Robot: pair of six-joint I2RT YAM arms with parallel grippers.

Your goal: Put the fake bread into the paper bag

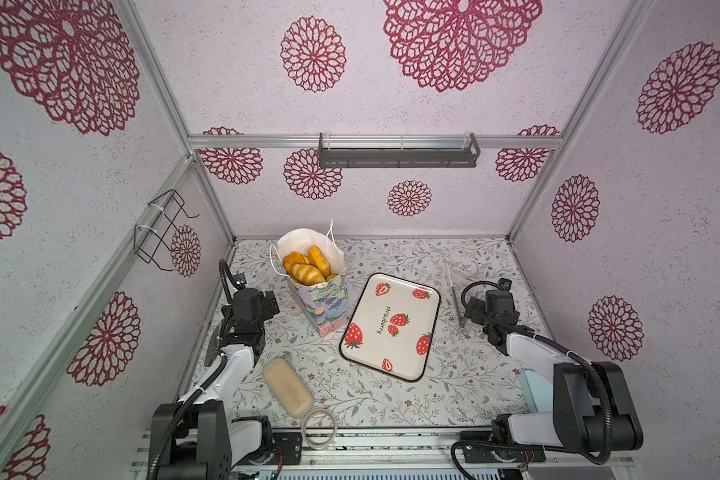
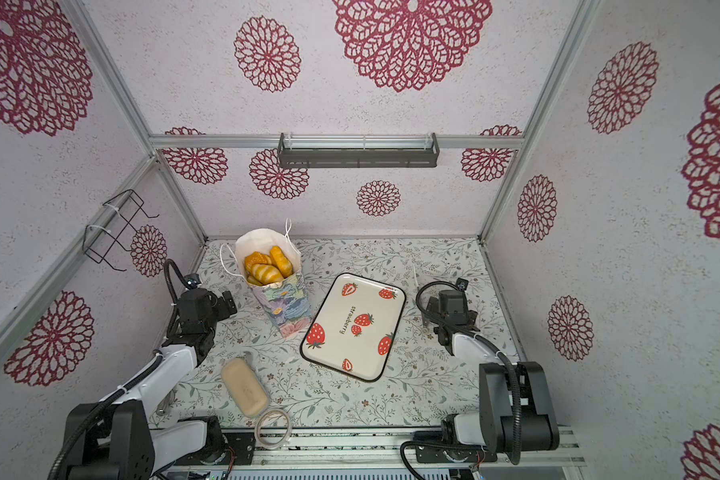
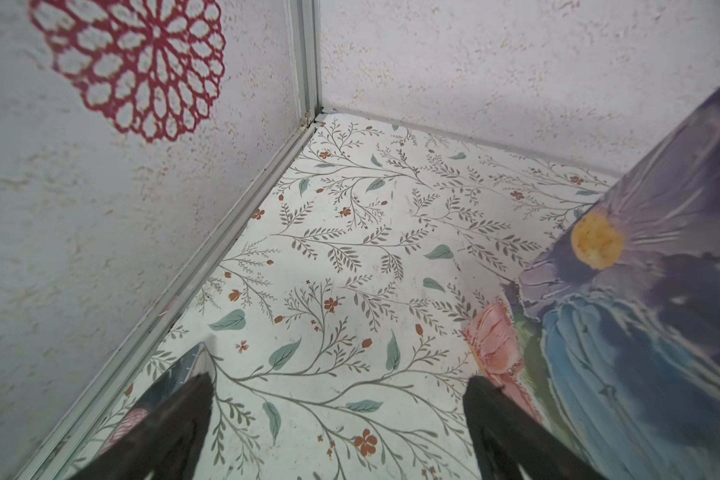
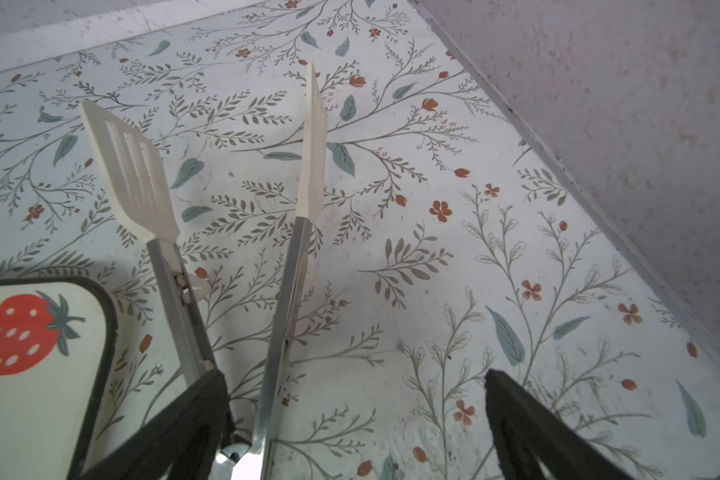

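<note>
Lower fake bread (image 1: 304, 268) hidden in paper bag (image 1: 327, 305); rt arm (image 1: 533, 345) half-covers blue box (image 1: 535, 388).

Upright pastel-flowered paper bag (image 1: 325, 307) stands back-left; white strawberry-print tray (image 1: 391, 328) fills centre; steel white-tipped tongs (image 4: 289, 291) lie near right edge; beige oblong block (image 1: 287, 386) front-left. Floral table (image 1: 454, 395) between tray and front edge lies bare.

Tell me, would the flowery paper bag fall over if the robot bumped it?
Probably. The paper bag stands tall on a narrow base, so a sideways bump could tip it. The fake bread piled up near its mouth likely makes it top-heavy. Its thin paper walls would probably crumple rather than push back.
</note>
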